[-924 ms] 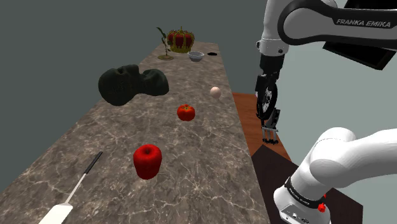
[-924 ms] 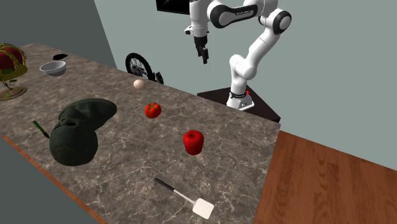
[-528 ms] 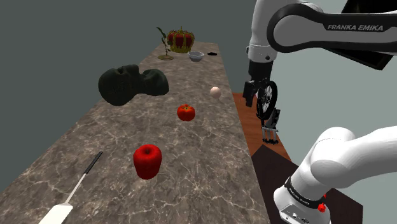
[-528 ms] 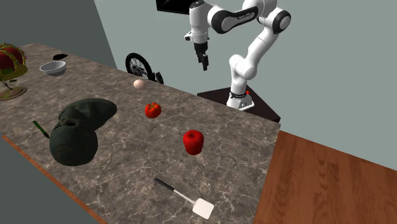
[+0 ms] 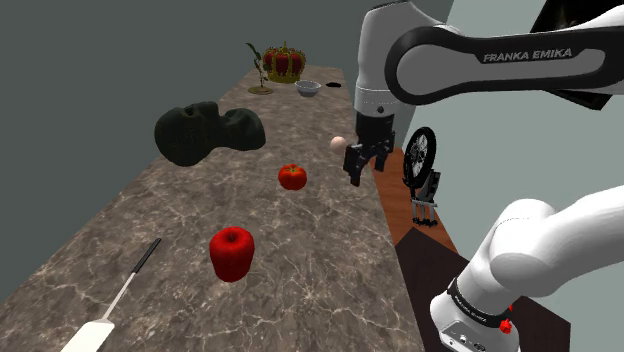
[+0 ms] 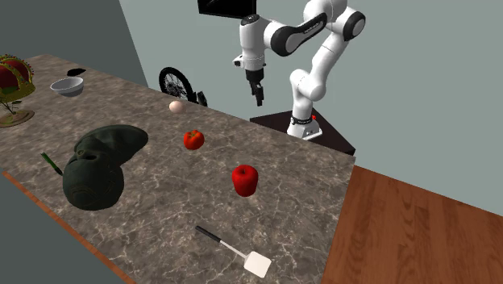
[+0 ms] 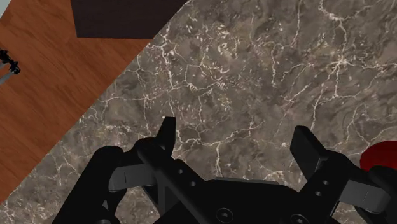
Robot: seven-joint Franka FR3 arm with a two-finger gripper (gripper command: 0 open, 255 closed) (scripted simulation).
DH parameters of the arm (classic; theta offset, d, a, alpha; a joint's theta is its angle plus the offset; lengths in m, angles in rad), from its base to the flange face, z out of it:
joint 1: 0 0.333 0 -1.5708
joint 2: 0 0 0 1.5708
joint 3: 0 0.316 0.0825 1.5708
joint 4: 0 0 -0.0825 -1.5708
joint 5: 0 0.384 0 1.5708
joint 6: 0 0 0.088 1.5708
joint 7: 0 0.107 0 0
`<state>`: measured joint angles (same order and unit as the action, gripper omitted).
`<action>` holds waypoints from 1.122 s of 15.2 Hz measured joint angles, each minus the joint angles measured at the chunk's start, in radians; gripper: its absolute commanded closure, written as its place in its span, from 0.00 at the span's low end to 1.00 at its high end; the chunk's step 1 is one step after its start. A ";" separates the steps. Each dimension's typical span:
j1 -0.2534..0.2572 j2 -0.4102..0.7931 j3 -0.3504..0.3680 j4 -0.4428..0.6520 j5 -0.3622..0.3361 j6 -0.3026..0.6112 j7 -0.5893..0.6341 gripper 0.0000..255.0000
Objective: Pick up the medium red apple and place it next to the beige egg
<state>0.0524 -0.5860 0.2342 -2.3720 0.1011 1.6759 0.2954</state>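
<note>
In the shoulder view the deep-red apple [image 5: 232, 253] sits upright on the marble counter [image 5: 310, 290] at about 8 o'clock from the gripper [image 5: 366, 168], well apart from it; the fingers stand apart and empty, so the reach likely runs that way and downward.

The counter [image 5: 200, 230] looks like polished stone, a grey-brown marble with thin white veins, and the floor [image 6: 403, 234] beside it is smooth reddish wood with visible grain. The near red apple [image 5: 232, 252] has a glossy skin, while the dark green heap [image 5: 205, 130] farther back seems matt and wrinkled, like cloth. The gripper [image 7: 236, 133] is matt black, and the arm [image 5: 450, 70] has a smooth, slightly shiny white shell.
</note>
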 measured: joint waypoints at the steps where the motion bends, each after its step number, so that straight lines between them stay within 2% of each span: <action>1: 0.003 0.025 0.018 0.013 0.011 0.016 0.026 0.00; 4: 0.016 0.091 0.076 0.050 0.045 0.062 0.113 0.00; 10: 0.024 0.264 0.179 0.149 0.062 0.170 0.274 0.00; 17: 0.037 0.502 0.278 0.315 -0.001 0.271 0.478 0.00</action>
<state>0.0896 -0.0844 0.5125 -2.0570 0.1005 1.9470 0.7733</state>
